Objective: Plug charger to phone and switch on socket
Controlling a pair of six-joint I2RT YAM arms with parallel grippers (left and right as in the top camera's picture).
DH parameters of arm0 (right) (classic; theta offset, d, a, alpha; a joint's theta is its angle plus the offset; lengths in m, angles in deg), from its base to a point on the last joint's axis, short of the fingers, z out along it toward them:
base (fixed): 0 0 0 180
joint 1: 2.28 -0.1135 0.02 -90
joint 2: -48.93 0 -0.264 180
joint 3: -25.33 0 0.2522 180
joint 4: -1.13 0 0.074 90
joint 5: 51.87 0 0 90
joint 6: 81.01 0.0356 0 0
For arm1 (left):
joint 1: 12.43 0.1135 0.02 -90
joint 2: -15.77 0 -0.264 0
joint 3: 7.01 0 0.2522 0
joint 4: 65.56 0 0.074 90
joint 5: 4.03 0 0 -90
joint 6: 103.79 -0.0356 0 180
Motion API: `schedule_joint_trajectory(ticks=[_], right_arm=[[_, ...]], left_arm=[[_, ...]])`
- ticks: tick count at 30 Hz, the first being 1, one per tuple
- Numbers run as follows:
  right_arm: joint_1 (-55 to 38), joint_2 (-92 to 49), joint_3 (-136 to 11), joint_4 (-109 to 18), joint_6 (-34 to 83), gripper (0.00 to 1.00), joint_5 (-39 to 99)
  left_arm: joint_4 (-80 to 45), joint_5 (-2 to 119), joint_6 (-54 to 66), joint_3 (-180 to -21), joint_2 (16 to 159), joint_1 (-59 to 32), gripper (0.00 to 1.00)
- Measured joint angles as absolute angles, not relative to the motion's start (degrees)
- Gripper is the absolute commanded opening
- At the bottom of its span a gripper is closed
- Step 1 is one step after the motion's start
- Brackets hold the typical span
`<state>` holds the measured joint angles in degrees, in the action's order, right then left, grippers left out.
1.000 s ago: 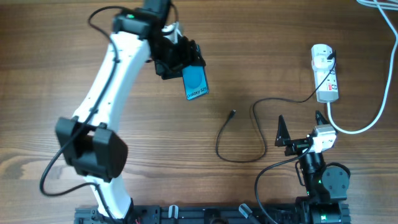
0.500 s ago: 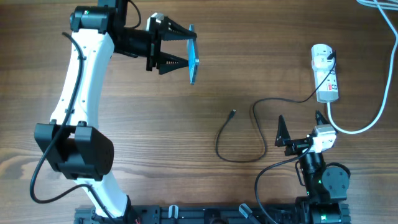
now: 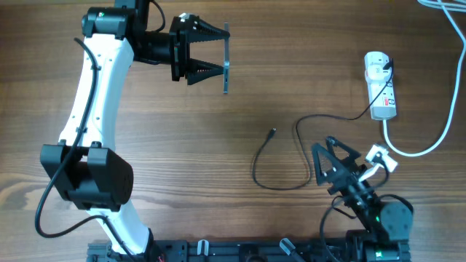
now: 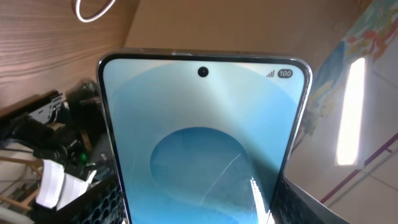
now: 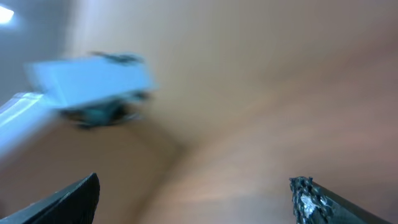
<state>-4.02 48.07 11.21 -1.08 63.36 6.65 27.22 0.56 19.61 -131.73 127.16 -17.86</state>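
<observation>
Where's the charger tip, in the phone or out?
Out: the charger tip lies on the table, apart from the phone in the left gripper.

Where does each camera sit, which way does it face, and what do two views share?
Overhead: above the table, looking straight down; shows the left gripper shut on the phone, the right gripper open.
Left wrist: on the left arm, facing the phone's screen close up; hardly any gripper shows.
Right wrist: on the right arm, facing the blurred phone; its fingertips fill the lower corners.
Shared: overhead and left wrist both show the phone; overhead and right wrist, the phone too.
</observation>
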Motion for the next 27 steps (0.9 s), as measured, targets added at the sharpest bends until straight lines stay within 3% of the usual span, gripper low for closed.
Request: schedule_joint_trajectory(ticks=[2, 4, 8, 13, 20, 23, 27], right_arm=[[-4.02, 48.02, 10.27, 6.37, 67.27, 1.0, 2.19], [-4.02, 46.52, 6.47, 1.87, 67.66, 1.0, -0.46], [-4.17, 36.33, -9.77, -22.31, 58.98, 0.99, -3.21], [-4.28, 9.97, -39.74, -58.61, 39.53, 1.0, 0.94], [-7.21, -7.8, -46.34, -61.82, 34.05, 0.99, -2.33], [-14.99, -11.8, -47.91, -67.03, 33.5, 1.0, 6.25], [-27.8, -17.83, -60.78, -70.17, 35.84, 0.99, 19.43]], left_arm=[[25.3, 0.65, 20.34, -131.73, 127.16, -17.86, 0.68], [23.75, 1.53, 22.56, -131.73, 127.16, -17.86, 0.68], [21.08, 4.65, 26.32, -131.73, 127.16, -17.86, 0.69], [16.18, 14.18, 33.12, -131.73, 127.16, -17.86, 0.69], [15.18, 19.32, 35.66, -131.73, 127.2, -17.86, 0.69], [15.18, 20.5, 35.88, -131.73, 127.6, -17.89, 0.69], [15.13, 21.94, 35.92, -131.73, 129.94, -18.82, 0.69]])
